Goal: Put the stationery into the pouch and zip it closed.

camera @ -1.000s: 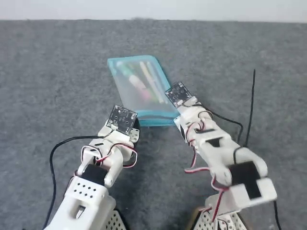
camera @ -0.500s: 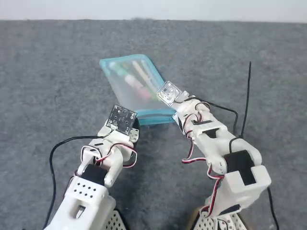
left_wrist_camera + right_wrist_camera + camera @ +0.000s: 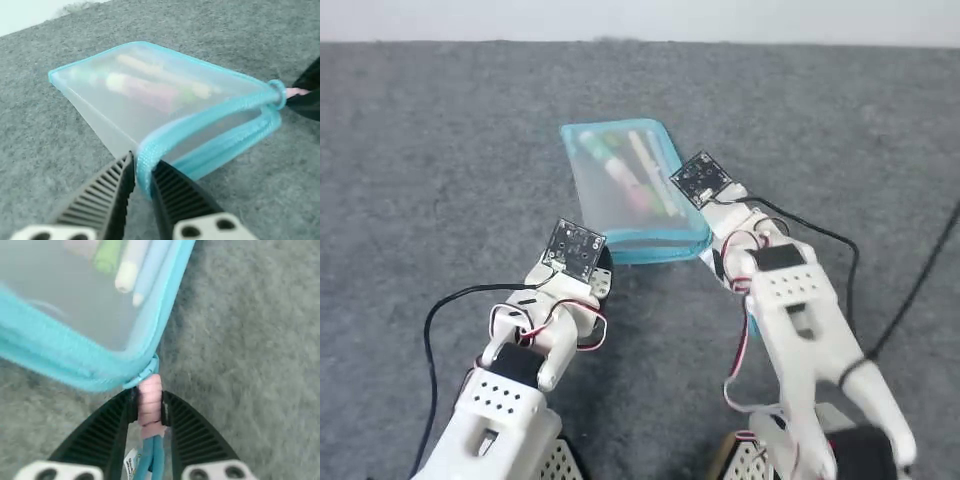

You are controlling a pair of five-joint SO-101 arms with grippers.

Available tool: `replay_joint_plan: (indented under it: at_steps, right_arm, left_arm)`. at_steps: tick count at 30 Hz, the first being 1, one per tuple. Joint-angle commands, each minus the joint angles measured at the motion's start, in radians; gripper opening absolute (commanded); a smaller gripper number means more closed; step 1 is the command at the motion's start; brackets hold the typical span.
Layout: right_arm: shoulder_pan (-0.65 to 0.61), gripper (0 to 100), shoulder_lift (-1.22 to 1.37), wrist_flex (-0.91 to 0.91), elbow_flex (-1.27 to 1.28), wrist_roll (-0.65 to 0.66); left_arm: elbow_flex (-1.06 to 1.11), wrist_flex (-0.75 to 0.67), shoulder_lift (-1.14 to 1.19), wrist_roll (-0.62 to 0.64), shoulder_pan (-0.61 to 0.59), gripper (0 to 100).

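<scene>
Left wrist view: my left gripper (image 3: 143, 167) is nipped together on the teal zip edge of the pouch (image 3: 165, 115), at one end of that edge. The jaws stand almost closed, with only the thickness of the fabric between them. That end of the pouch is raised a little between my fingers, while the rest of it rests on the grey table (image 3: 60, 150).

At the other end of the same edge, my right gripper (image 3: 149, 401) is clamped on the pink pull (image 3: 150, 390) that hangs from the slider (image 3: 150, 364). Both pads press its sides, and a teal cord (image 3: 152, 455) runs from the pull back between the jaws. The slider sits right at the pouch's corner, and the two zip bands leading away from it stand apart, with the mouth still open.

Pens (image 3: 630, 170) lie inside the pouch and show through its clear face as green, pink and pale shapes. They lie side by side, running from the zip edge toward the far end.

From the high view, the pouch lies near the middle of the table, somewhat toward its far edge. The zip edge is turned toward me, and my two arms meet it at its two near corners. A black cable (image 3: 910, 290) trails over the table at my right side.
</scene>
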Motion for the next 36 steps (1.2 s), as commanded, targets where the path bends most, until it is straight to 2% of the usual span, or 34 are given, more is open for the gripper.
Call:
replay_joint_plan:
  at_steps: [1,7,16,21,25,29,33,36]
  right_arm:
    - [0.008,0.7,-0.105,0.065,-0.009,-0.029]
    - [-0.019,0.7,-0.139,0.197,-0.011,-0.012]
    - [-0.252,0.7,-0.42,0.358,-0.011,-0.058]
    - [-0.386,0.7,-0.481,0.377,-0.012,-0.08]
    - [-0.444,0.7,-0.515,0.38,-0.009,-0.084]
    - [-0.39,0.9,-0.504,0.443,0.006,-0.089]
    - [-0.179,1.8,-0.38,0.441,0.023,-0.133]
    - [-0.156,10.1,-0.249,0.441,0.021,-0.175]
  left_arm:
    - [-0.021,-0.023,-0.023,-0.008,0.002,1]
    - [-0.027,-0.023,-0.023,-0.008,0.0,1]
    - [-0.053,-0.018,-0.021,-0.005,0.0,1]
    - [-0.054,-0.018,-0.021,-0.003,0.0,1]
    - [-0.054,-0.018,-0.021,0.0,0.0,1]
    - [-0.054,-0.018,-0.021,0.0,0.0,1]
    - [-0.054,-0.018,-0.021,0.0,0.0,1]
    - [-0.054,-0.018,-0.021,0.0,0.0,1]
